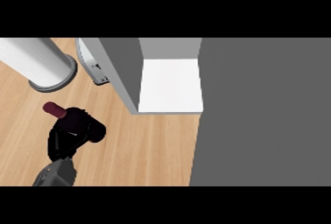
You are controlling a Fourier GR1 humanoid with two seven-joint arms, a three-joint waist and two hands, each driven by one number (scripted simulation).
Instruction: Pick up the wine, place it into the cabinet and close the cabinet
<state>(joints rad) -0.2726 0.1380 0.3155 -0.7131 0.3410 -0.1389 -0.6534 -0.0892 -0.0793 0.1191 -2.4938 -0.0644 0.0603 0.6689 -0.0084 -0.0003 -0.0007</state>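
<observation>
The wine bottle shows its dark red capped neck [53, 109], which sticks out up and to the left of my left hand [74, 131]. That black hand is curled round the bottle's body and hides part of it, low over the wooden counter [149, 148] at the left. The cabinet [123, 70] stands up and to the right of the hand. It is open, and its white inner floor [169, 85] is bare. A big grey panel [265, 113], seemingly the cabinet's door, fills the right side. My right hand does not show.
A white cylinder on a grey round base [39, 61] stands at the back left. A grey and white object [95, 65] is wedged between it and the cabinet's left wall. Wooden counter lies between the hand and the cabinet's opening.
</observation>
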